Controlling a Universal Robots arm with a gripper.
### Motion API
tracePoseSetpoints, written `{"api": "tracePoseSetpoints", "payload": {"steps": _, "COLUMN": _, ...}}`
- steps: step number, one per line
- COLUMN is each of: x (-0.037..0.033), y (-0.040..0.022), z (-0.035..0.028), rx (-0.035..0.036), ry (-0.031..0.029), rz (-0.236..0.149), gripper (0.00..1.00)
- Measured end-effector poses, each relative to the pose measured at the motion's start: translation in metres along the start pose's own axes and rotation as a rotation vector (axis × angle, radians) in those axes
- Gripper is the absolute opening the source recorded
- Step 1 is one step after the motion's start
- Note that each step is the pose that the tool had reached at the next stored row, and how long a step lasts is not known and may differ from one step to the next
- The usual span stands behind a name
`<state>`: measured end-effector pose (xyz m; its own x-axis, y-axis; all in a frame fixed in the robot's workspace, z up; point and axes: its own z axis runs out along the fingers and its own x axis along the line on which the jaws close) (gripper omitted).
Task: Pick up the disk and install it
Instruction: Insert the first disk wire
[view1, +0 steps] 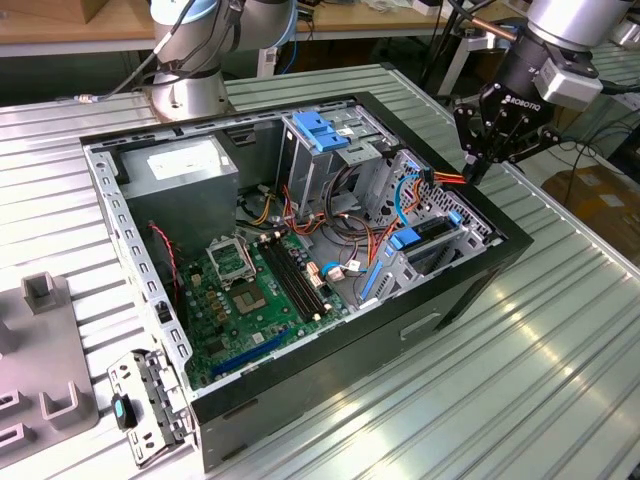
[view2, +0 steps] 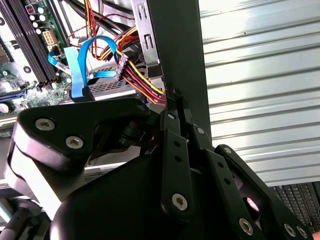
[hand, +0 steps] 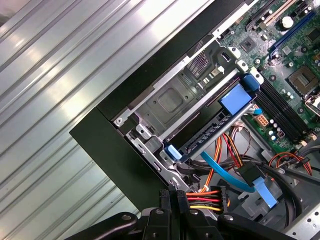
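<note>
Gripper (view1: 478, 168), fingers closed together, upper right in exterior view at the case (view1: 330, 380) rim, tips beside the power leads (hand: 202, 197); disk (hand: 207, 131) looks seated in its bay right of centre; judged late install step, needing fine connector alignment.

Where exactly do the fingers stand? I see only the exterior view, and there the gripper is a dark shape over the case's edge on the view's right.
Observer: In the first wrist view the gripper has its tips just inside the black case wall, beside a connector with red, yellow and black wires.
Operator: Are the fingers open?
Observer: No. In the second wrist view the fingers lie together, with their tips at those wires.
Operator: What else is near?
Observer: A blue flat cable runs past the connector.
</note>
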<state>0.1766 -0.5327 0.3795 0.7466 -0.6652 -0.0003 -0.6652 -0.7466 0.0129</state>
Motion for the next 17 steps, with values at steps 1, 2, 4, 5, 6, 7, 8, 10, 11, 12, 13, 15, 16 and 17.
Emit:
{"api": "tracePoseSetpoints", "payload": {"steps": 1, "x": 0.0, "y": 0.0, "z": 0.0, "rx": 0.0, "ry": 0.0001, "rz": 0.0, "gripper": 0.16}}
{"api": "tracePoseSetpoints", "payload": {"steps": 2, "x": 0.0, "y": 0.0, "z": 0.0, "rx": 0.0, "ry": 0.0, "rz": 0.0, "gripper": 0.16}}
{"api": "tracePoseSetpoints", "payload": {"steps": 4, "x": 0.0, "y": 0.0, "z": 0.0, "rx": 0.0, "ry": 0.0, "rz": 0.0, "gripper": 0.16}}
{"api": "tracePoseSetpoints", "payload": {"steps": 5, "x": 0.0, "y": 0.0, "z": 0.0, "rx": 0.0, "ry": 0.0001, "rz": 0.0, "gripper": 0.16}}
{"api": "tracePoseSetpoints", "payload": {"steps": 6, "x": 0.0001, "y": 0.0, "z": 0.0, "rx": 0.0, "ry": 0.0, "rz": 0.0, "gripper": 0.16}}
{"api": "tracePoseSetpoints", "payload": {"steps": 7, "x": 0.0, "y": 0.0001, "z": 0.0, "rx": 0.0, "ry": 0.0, "rz": 0.0, "gripper": 0.16}}
{"api": "tracePoseSetpoints", "payload": {"steps": 8, "x": 0.0001, "y": 0.0001, "z": 0.0, "rx": 0.0, "ry": 0.0, "rz": 0.004, "gripper": 0.16}}
{"api": "tracePoseSetpoints", "payload": {"steps": 10, "x": 0.0001, "y": 0.0001, "z": 0.0, "rx": 0.0, "ry": -0.0002, "rz": 0.015, "gripper": 0.16}}
{"api": "tracePoseSetpoints", "payload": {"steps": 11, "x": 0.0001, "y": 0.0001, "z": 0.0, "rx": 0.0001, "ry": -0.0003, "rz": 0.022, "gripper": 0.16}}
{"api": "tracePoseSetpoints", "payload": {"steps": 12, "x": 0.0, "y": 0.0001, "z": 0.0, "rx": 0.0, "ry": -0.0004, "rz": 0.029, "gripper": 0.16}}
{"api": "tracePoseSetpoints", "payload": {"steps": 13, "x": 0.0001, "y": 0.0001, "z": 0.0, "rx": 0.0, "ry": -0.0005, "rz": 0.037, "gripper": 0.16}}
{"api": "tracePoseSetpoints", "payload": {"steps": 15, "x": 0.0001, "y": 0.0001, "z": 0.0, "rx": 0.0001, "ry": -0.0007, "rz": 0.052, "gripper": 0.16}}
{"api": "tracePoseSetpoints", "payload": {"steps": 16, "x": 0.0001, "y": 0.0001, "z": 0.0, "rx": 0.0001, "ry": -0.0007, "rz": 0.059, "gripper": 0.16}}
{"api": "tracePoseSetpoints", "payload": {"steps": 17, "x": 0.0004, "y": 0.0005, "z": 0.0001, "rx": 0.0001, "ry": -0.0008, "rz": 0.063, "gripper": 0.16}}
